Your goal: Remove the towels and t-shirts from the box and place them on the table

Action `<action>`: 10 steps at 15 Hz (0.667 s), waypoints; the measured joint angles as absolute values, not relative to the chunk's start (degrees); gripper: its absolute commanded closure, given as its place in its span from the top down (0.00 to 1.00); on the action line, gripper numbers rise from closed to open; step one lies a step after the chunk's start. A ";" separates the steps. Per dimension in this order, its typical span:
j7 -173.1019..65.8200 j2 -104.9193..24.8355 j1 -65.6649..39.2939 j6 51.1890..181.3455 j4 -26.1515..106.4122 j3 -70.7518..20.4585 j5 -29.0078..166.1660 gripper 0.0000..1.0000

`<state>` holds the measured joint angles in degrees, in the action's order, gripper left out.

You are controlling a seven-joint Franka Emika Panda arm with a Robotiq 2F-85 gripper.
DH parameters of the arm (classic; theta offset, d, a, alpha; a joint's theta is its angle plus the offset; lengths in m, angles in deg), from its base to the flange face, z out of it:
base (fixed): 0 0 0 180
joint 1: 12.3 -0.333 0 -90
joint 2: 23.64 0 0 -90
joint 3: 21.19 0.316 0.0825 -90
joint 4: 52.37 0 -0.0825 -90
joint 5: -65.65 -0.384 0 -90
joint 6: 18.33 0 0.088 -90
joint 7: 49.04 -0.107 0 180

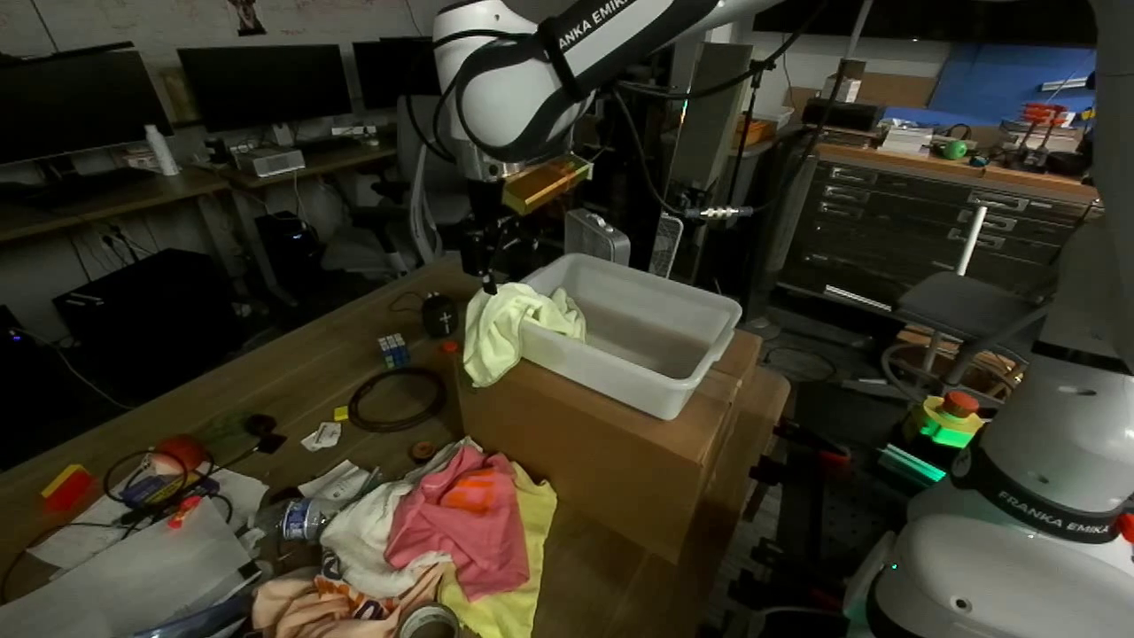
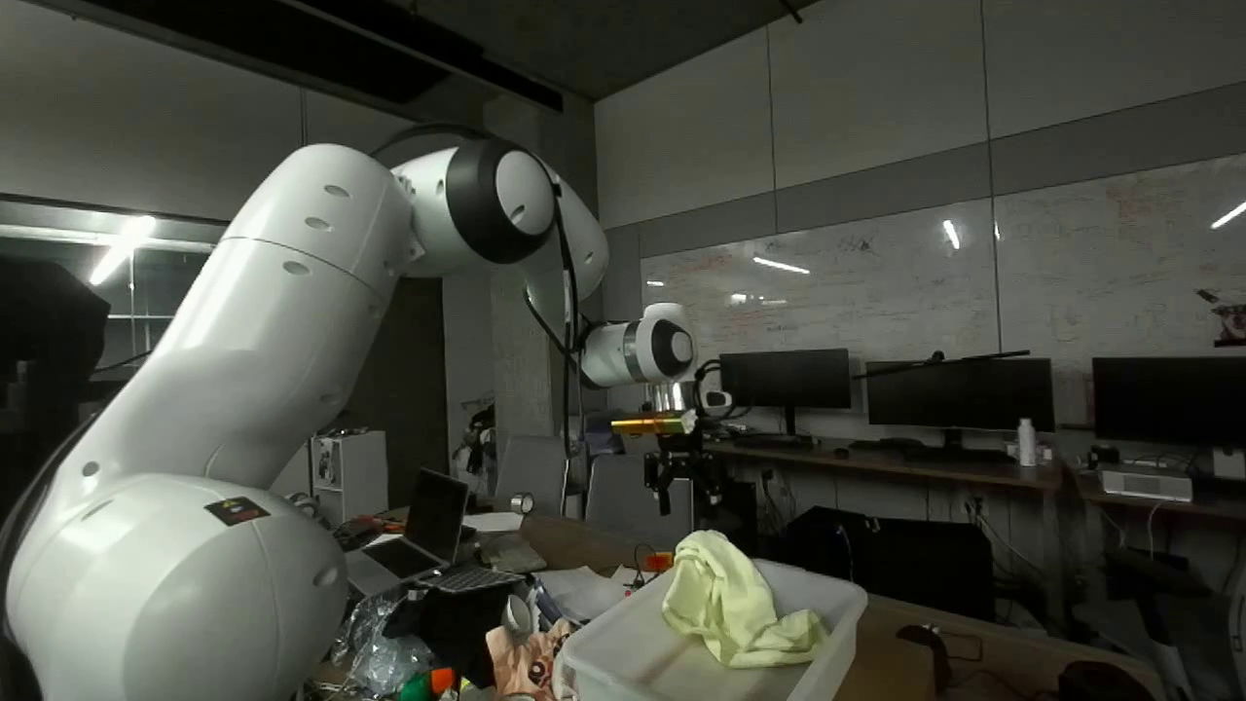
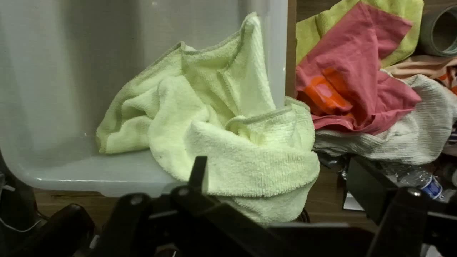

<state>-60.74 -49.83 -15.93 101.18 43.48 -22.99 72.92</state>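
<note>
The box point(image 1: 602, 368) stands on a carton point(image 1: 585, 470) near an edge of the table point(image 1: 585, 576). It contains one green towel point(image 3: 214, 132), draped over a corner, partly inside and partly hanging outside. The gripper point(image 3: 278, 175) is above the hanging part, fingers spread wide and the green towel unpinched; whether a fingertip touches it cannot be told. On the table, beside the carton, a pink shirt point(image 1: 469, 536) lies over a yellow cloth point(image 1: 509, 607) and a white cloth point(image 1: 368, 536), with a peach cloth point(image 1: 301, 607) adjoining. A cube point(image 1: 393, 351) on the table and an open laptop point(image 2: 436, 514) each show in an exterior view alone.
</note>
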 measured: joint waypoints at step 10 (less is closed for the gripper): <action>-53.60 -54.69 -14.11 102.78 39.85 -23.04 72.94 1.00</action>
<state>-53.60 -54.69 -14.11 102.78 39.85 -23.04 72.94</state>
